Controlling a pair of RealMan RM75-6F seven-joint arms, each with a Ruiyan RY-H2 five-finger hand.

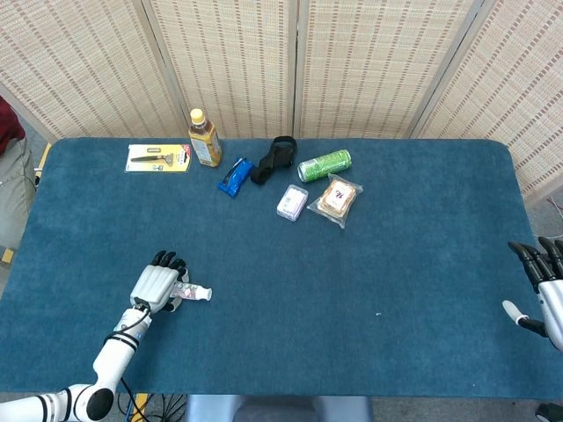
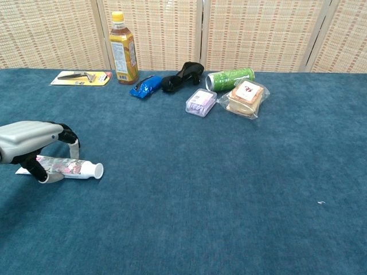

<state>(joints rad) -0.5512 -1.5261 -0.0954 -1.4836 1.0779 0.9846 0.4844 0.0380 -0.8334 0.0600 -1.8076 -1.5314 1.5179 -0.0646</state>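
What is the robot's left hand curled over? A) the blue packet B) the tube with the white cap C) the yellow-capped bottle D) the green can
B: the left hand arches over the tube lying on the blue table.
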